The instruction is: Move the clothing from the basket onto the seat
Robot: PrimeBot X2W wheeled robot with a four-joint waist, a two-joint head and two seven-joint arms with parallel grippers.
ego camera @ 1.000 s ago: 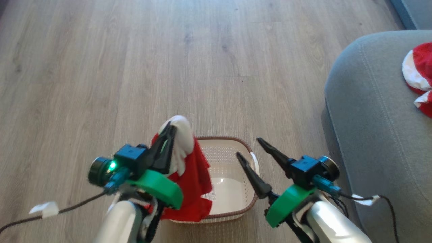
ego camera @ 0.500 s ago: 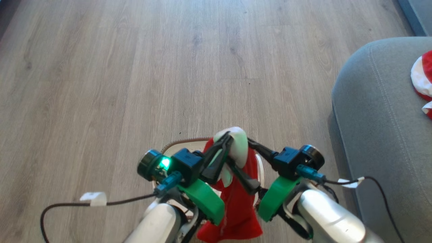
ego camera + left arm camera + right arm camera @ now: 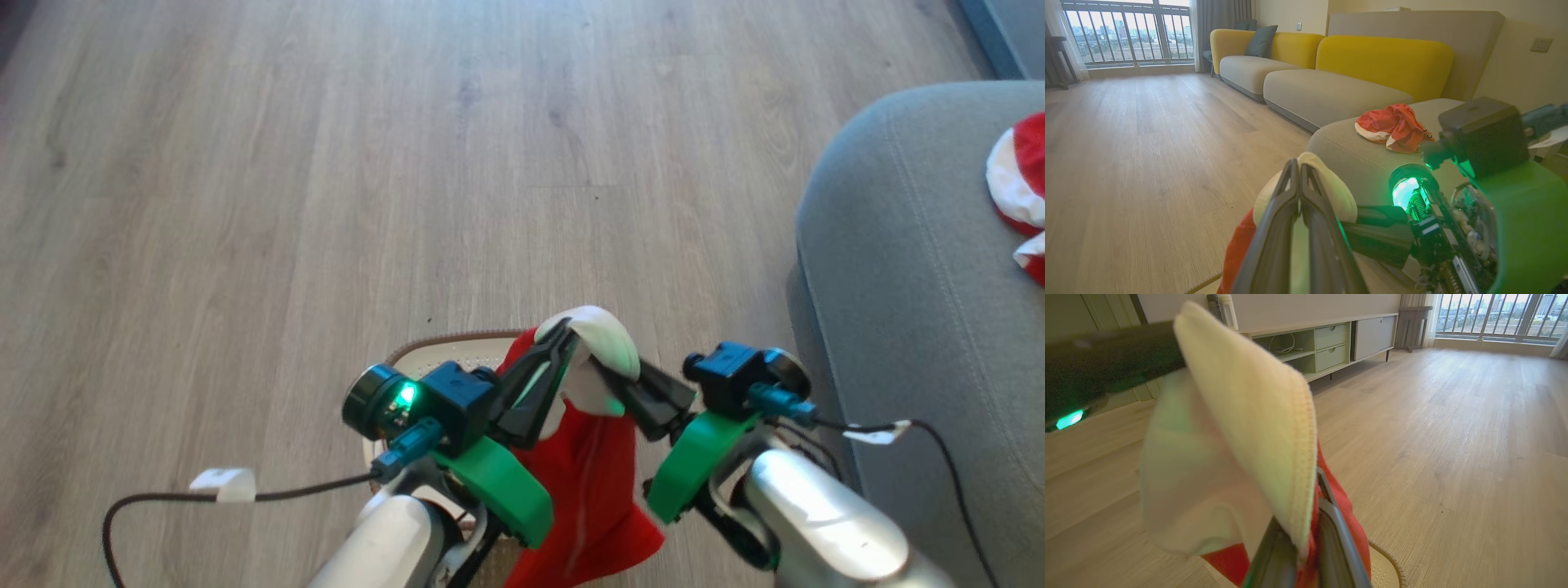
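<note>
A red piece of clothing with white trim hangs above the cream basket, whose brown rim shows behind my left arm. My left gripper is shut on the white trim at the top. Just to its right, my right gripper is shut on the same fold. In the left wrist view the closed fingers pinch the trim. The right wrist view has the trim draped over its fingers, hiding the tips. Another red garment lies on the grey seat to the right.
Wooden floor spreads ahead and to the left. A dark cable with a white tag trails by my left arm. Yellow-backed sofas line the wall beyond the seat. A low cabinet stands across the room.
My left gripper carried the clothing rightward, over the basket. My right gripper went from open to shut on the clothing's white trim. The camera shifted slightly.
</note>
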